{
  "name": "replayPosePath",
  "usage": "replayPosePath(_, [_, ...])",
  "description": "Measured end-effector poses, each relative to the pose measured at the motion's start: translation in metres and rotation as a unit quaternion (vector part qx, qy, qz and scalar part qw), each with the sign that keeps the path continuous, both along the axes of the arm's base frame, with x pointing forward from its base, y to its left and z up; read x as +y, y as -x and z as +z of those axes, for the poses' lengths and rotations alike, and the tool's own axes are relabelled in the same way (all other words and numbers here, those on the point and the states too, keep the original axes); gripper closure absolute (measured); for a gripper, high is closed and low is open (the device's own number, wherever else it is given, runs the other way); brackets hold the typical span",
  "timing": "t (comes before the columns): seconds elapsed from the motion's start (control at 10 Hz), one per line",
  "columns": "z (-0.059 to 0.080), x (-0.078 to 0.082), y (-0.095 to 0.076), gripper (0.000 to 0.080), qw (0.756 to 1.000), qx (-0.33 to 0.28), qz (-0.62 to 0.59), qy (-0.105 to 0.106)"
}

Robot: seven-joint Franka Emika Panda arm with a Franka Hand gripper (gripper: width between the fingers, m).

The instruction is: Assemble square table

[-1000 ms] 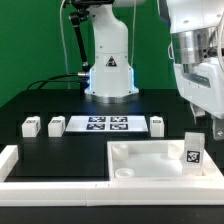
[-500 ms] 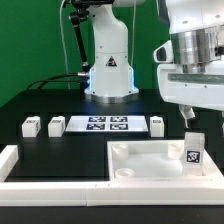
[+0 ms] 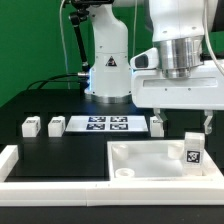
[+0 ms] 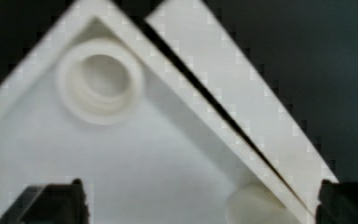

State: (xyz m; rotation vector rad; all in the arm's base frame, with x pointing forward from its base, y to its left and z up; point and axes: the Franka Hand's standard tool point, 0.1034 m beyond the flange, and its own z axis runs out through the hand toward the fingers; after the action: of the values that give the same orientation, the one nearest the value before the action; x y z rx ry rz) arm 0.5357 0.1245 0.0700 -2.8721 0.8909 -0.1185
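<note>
- Gripper [image 3: 182, 124] hangs over square tabletop [image 3: 150, 165] at the exterior view's right; jaws wide apart, empty.
- Step, prob.: lining up on white leg standing in tabletop corner.
- Next: lower, close on leg.

Rises on a white arm [image 3: 108, 45] from the back, bends over and looms large on the exterior view's right. Points the wrist [image 3: 178, 35] straight down. Holds the gripper [image 3: 182, 122] aloft, dark fingers [image 3: 157, 124] spread wide apart, clasping nothing between them.
</note>
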Motion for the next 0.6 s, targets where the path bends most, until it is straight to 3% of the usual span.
replayPosePath(0.1, [-0.0019, 0.0054, 0.0071, 0.0151, 1.000, -0.010, 0.026, 0.009])
replayPosePath(0.6, [-0.0025, -0.0009, 0.0049, 0.0151, 0.979, -0.026, 0.199, 0.034])
